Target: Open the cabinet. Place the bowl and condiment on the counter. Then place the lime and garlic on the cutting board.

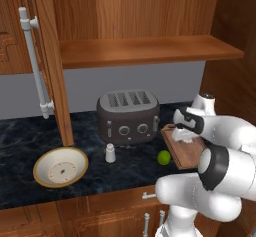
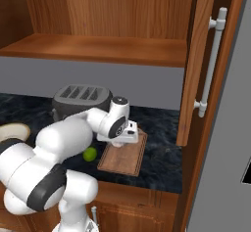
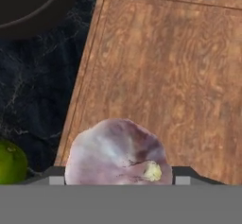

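Note:
My gripper (image 3: 118, 176) is shut on the whitish-pink garlic (image 3: 116, 150) and holds it just over the near left part of the wooden cutting board (image 3: 160, 76). The base views show the gripper (image 1: 183, 136) (image 2: 128, 139) low over the board (image 1: 189, 153) (image 2: 126, 161). The green lime (image 1: 164, 157) (image 2: 89, 153) (image 3: 9, 164) lies on the black counter (image 1: 25, 136) just left of the board. The cream bowl (image 1: 61, 167) (image 2: 11, 130) and a grey-white shaker (image 1: 110, 153) stand on the counter. The cabinet (image 1: 145, 48) is open and its shelf is bare.
A dark toaster (image 1: 128, 116) (image 2: 81, 99) stands behind the shaker, close to the board's far left corner. The open cabinet doors (image 1: 50, 56) (image 2: 198, 64) hang out over the counter on both sides. Lower cabinets with short handles (image 1: 147, 196) run below the counter's front edge.

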